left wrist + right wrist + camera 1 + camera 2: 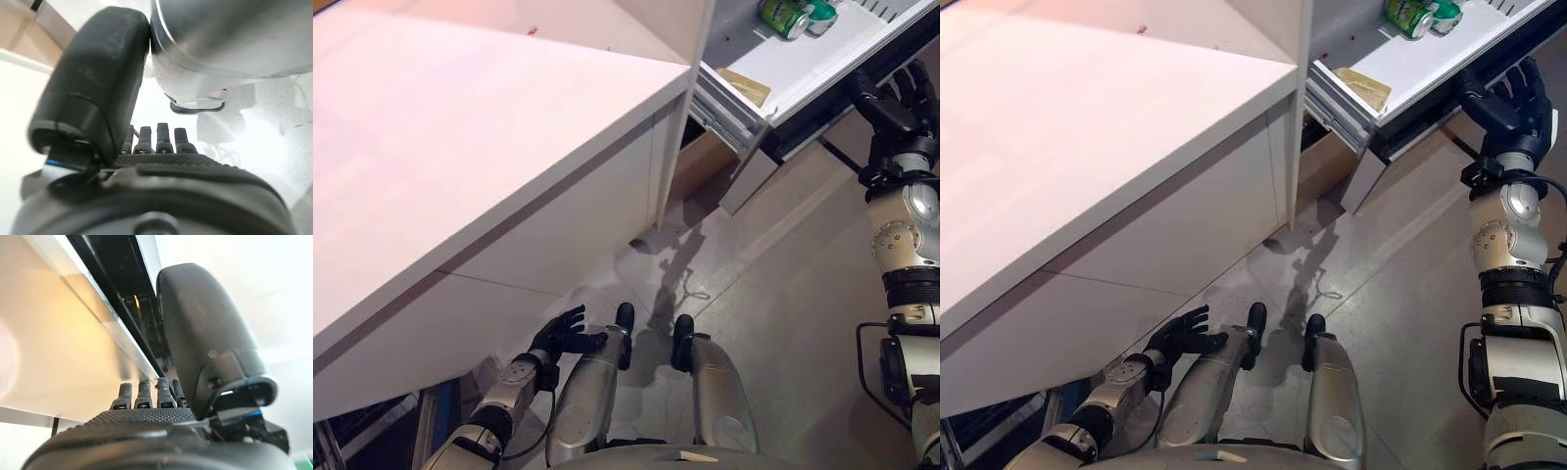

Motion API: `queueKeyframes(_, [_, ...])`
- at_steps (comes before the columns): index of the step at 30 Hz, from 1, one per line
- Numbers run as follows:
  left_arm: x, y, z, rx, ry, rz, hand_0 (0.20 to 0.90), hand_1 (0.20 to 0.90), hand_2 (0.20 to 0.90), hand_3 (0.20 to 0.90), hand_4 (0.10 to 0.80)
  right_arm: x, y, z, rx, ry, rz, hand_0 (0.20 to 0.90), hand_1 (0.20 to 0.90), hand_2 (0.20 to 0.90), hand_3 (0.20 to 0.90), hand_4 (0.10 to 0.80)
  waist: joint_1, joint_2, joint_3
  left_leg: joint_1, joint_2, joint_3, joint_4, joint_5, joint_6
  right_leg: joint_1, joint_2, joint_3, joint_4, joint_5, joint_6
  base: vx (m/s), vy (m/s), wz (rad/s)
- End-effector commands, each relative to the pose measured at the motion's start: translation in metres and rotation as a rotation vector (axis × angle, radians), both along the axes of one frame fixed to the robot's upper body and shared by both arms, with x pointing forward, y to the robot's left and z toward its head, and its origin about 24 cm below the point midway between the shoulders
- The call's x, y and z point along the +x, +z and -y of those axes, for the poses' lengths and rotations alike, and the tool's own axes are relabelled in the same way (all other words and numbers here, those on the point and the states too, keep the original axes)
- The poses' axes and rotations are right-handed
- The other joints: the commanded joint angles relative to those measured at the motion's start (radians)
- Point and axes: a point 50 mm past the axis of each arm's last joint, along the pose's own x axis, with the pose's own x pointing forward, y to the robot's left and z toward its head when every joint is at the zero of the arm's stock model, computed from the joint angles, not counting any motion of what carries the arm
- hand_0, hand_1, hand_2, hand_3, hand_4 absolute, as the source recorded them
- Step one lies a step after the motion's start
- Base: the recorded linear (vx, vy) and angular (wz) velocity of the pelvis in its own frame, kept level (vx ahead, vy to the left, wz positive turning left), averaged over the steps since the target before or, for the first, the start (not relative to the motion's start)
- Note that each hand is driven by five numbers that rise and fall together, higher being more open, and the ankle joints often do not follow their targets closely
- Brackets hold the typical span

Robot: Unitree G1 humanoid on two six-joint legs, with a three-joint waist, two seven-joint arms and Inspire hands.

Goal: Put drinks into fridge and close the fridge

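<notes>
The fridge drawer (808,64) stands pulled out at the upper right, with green cans (793,15) lying at its far end; they also show in the right eye view (1415,14). My right hand (1510,98) is raised at the drawer's dark front edge, open, with straight fingers (146,392) against the front panel. My left hand (563,336) hangs low beside my left leg, open and empty, with relaxed fingers (157,138).
A long white counter (460,147) takes up the left and ends beside the drawer. A flat yellowish packet (745,86) lies at the drawer's near end. A silver panel (749,178) hangs below the drawer. Grey floor (783,294) lies ahead.
</notes>
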Motion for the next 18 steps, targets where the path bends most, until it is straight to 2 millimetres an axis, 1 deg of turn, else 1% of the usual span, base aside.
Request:
queueKeyframes(1, [-0.035,-0.011,-0.025,0.07,-0.011,-0.083,0.9,0.9,0.9,0.9,0.8,0.023,0.048,-0.064,-0.186,0.304,0.118,0.9,0.9,0.9,0.9,0.8,0.119,0.005,-0.025,0.095,-0.012,-0.01,-0.078,-0.01,0.026,0.077,-0.001,-0.017,0.012,-0.021,0.011,0.037,0.013,0.26])
queueKeyframes(2, [-0.035,-0.011,-0.025,0.07,-0.011,-0.083,0.9,0.9,0.9,0.9,0.8,0.023,0.048,-0.064,-0.186,0.304,0.118,0.9,0.9,0.9,0.9,0.8,0.118,0.006,-0.024,0.096,-0.012,-0.011,-0.079,-0.009,0.026,0.079,-0.001,-0.018,0.011,-0.02,0.011,0.077,0.017,0.4])
queueKeyframes(6, [-0.049,-0.018,-0.032,0.083,-0.002,-0.126,0.9,0.9,0.9,0.9,0.8,0.024,0.043,-0.059,-0.174,0.271,0.099,0.9,0.9,0.9,0.9,0.8,0.147,0.002,-0.048,0.152,-0.008,-0.036,-0.134,0.005,0.018,0.154,-0.024,-0.06,-0.044,-0.018,0.016,0.098,0.01,0.38])
queueKeyframes(10, [-0.061,-0.023,-0.035,0.096,-0.005,-0.161,0.9,0.9,0.9,0.9,0.8,0.023,0.039,-0.056,-0.171,0.259,0.082,0.9,0.9,0.9,0.9,0.8,0.16,-0.006,-0.074,0.193,-0.01,-0.048,-0.161,0.004,0.016,0.209,-0.031,-0.077,-0.088,-0.012,0.022,0.11,0.011,0.29])
queueKeyframes(13, [-0.068,-0.025,-0.037,0.104,-0.01,-0.178,0.9,0.9,0.9,0.9,0.8,0.022,0.037,-0.054,-0.172,0.245,0.077,0.9,0.9,0.9,0.9,0.8,0.162,-0.013,-0.091,0.218,-0.01,-0.05,-0.172,-0.002,0.018,0.238,-0.032,-0.079,-0.113,-0.006,0.028,0.084,0.002,0.11])
queueKeyframes(18, [-0.077,-0.027,-0.042,0.128,-0.027,-0.204,0.9,0.9,0.9,0.9,0.8,0.018,0.032,-0.049,-0.164,0.218,0.08,0.9,0.9,0.9,0.9,0.8,0.15,-0.03,-0.115,0.255,-0.011,-0.04,-0.174,-0.021,0.027,0.276,-0.025,-0.058,-0.149,0.009,0.041,0.062,-0.023,0.01])
